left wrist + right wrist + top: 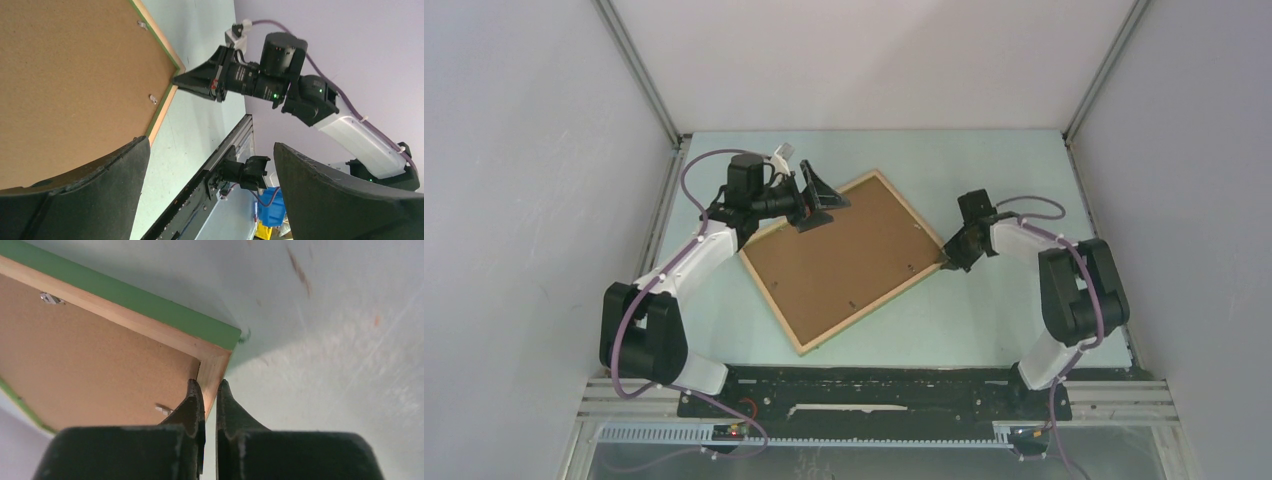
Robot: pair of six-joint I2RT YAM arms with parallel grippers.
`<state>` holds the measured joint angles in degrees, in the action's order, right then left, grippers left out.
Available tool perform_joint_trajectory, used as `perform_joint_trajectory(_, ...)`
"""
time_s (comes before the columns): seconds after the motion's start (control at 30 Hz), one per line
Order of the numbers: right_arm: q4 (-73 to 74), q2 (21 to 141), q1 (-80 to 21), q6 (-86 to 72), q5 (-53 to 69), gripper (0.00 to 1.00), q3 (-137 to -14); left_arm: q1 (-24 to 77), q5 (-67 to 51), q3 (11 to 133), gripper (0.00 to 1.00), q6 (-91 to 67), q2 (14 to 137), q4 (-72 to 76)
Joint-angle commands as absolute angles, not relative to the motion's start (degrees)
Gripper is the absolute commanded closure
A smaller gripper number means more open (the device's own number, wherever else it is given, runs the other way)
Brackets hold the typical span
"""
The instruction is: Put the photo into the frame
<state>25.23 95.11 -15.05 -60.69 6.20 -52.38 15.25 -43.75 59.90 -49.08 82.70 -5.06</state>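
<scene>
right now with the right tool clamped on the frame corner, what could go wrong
1. The right tool pinches only the very corner of the frame; a hold that small could slip or let the frame swing.
2. Its inner finger sits close to a metal tab on the brown board and might snag it.
3. The left tool hangs open, holding nothing, so nothing steadies the far side.

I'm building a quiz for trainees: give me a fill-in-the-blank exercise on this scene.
1. The right gripper is ___ on a corner of the frame.
2. The left gripper is ___ and holds nothing.
3. The board facing up inside the frame is ___ in colour.
Missing words: shut; open; brown.
</scene>
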Motion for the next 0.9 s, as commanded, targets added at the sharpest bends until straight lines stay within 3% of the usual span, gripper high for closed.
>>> perform_joint_trajectory(0.0,32.77,99.65,-14.22,-39.72,-7.2,1.0,-60.57,15.41,-45.08,58.58,0.0,-49.38,80.28,-3.04)
perform_joint_trajectory(0.33,38.78,120.88,-13.0,-18.41,-10.35,1.0,-89.93,15.56,-45.0,58.24,0.0,-49.39,80.57,-2.64)
perform_joint_trajectory(0.57,39.25,122.85,-12.28,-16.1,-8.85,0.98,-96.06,15.56,-45.05,58.18,0.0,-49.62,80.23,-2.26)
perform_joint_trajectory(0.63,41.67,123.02,-11.48,-16.5,-7.73,0.89,-98.51,15.6,-45.13,58.18,0.0,-49.7,80.52,-2.28)
perform_joint_trajectory(0.7,42.34,121.72,-11.13,-16.56,-6.52,0.74,-98.71,15.57,-45.46,58.07,0.0,-49.99,80.73,-1.91)
perform_joint_trajectory(0.87,40.22,114.44,-11.14,-16.67,-3.51,0.45,-91.16,15.65,-45.62,57.74,0.0,-50.63,80.26,-0.88)
